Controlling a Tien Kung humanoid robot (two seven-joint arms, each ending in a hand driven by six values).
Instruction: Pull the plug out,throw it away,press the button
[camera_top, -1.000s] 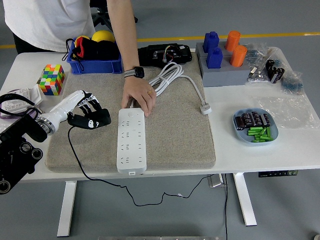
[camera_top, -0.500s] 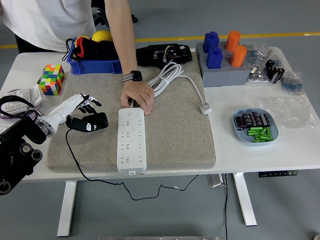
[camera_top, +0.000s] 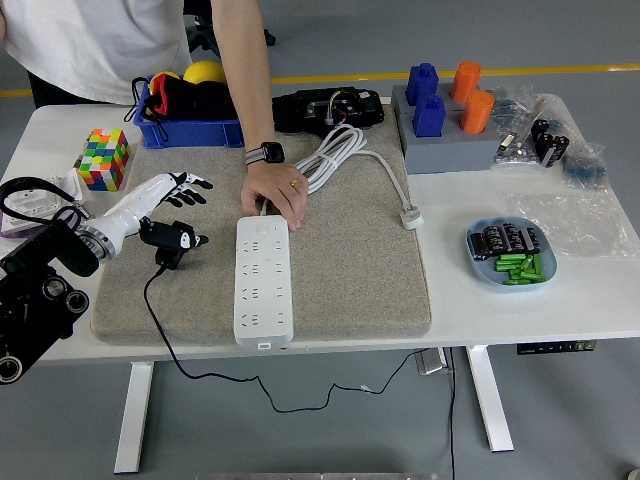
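Observation:
The white power strip (camera_top: 265, 283) lies lengthwise on the grey mat (camera_top: 350, 260). A person's hand (camera_top: 276, 199) presses on its far end. The black plug (camera_top: 170, 238) lies on the mat left of the strip, apart from it. Its black cable (camera_top: 165, 325) runs over the table's near edge and hangs below. My left hand (camera_top: 183, 189) hovers just above and behind the plug with its fingers spread, holding nothing. My right hand is out of view.
A colour cube (camera_top: 105, 158) stands at the far left. A blue bin (camera_top: 190, 112), a black device (camera_top: 330, 108) and a coiled white cable (camera_top: 335, 150) lie at the back. A grey block with blue and orange cylinders (camera_top: 445, 115) and a blue plate of batteries (camera_top: 510, 252) are on the right.
My left hand held the black plug, then opened its fingers and drew back. The plug dropped onto the mat to the left. The person's hand stayed on the strip.

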